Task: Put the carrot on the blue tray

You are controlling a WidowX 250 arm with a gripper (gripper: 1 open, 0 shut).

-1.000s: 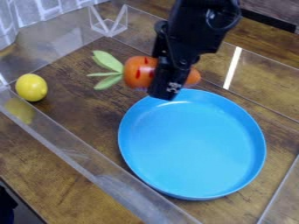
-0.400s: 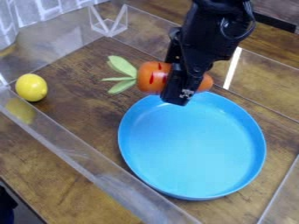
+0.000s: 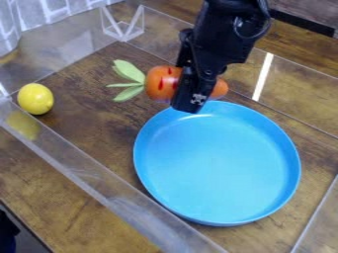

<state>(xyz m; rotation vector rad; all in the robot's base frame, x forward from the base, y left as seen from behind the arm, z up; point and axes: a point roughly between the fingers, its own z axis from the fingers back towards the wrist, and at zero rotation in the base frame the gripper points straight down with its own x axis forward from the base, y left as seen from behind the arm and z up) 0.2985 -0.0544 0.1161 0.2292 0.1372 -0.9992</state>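
Note:
The orange carrot [image 3: 161, 81] hangs crosswise in my black gripper [image 3: 195, 96], its light green leaves [image 3: 126, 77] sticking out to the left. The gripper is shut on the carrot's body and points steeply down. It hovers just over the far left rim of the big round blue tray [image 3: 218, 163], which lies on the wooden tabletop. Most of the carrot is still outside the rim, over the wood. The arm hides the carrot's middle.
A yellow lemon [image 3: 35, 98] lies at the left on the wood. A low clear plastic wall [image 3: 79, 170] runs along the near left side of the work area. A clear plastic piece [image 3: 122, 22] stands at the back.
The gripper keeps its hold on the carrot. It swayed slightly to the right and came back, ending in about the same spot at the tray's rim.

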